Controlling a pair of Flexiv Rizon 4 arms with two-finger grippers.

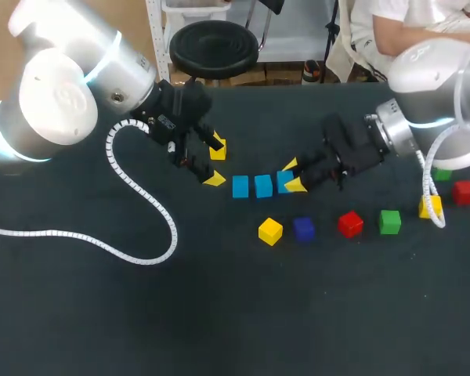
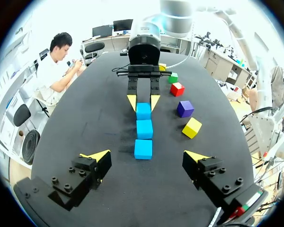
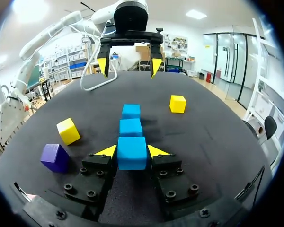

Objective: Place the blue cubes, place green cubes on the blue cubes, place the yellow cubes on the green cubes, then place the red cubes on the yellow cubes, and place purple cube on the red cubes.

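Observation:
Three blue cubes lie in a row mid-table. My right gripper (image 1: 292, 177) is shut on the end blue cube (image 3: 131, 153), which sits in line with the middle one (image 3: 131, 126) and the far one (image 3: 131, 111). My left gripper (image 1: 215, 161) is open at the row's other end, with nothing between its fingers, facing the nearest blue cube (image 2: 143, 149). In front of the row lie a yellow cube (image 1: 270, 231), a purple cube (image 1: 303, 228), a red cube (image 1: 349, 224) and a green cube (image 1: 389, 222).
Another yellow cube (image 1: 431, 207), a red cube (image 1: 464, 191) and a green cube (image 1: 442, 174) lie at the right, near my right arm. One more yellow cube (image 3: 178, 103) sits close beside my left gripper's far finger. A white coiled cable (image 1: 141, 196) trails over the table's left.

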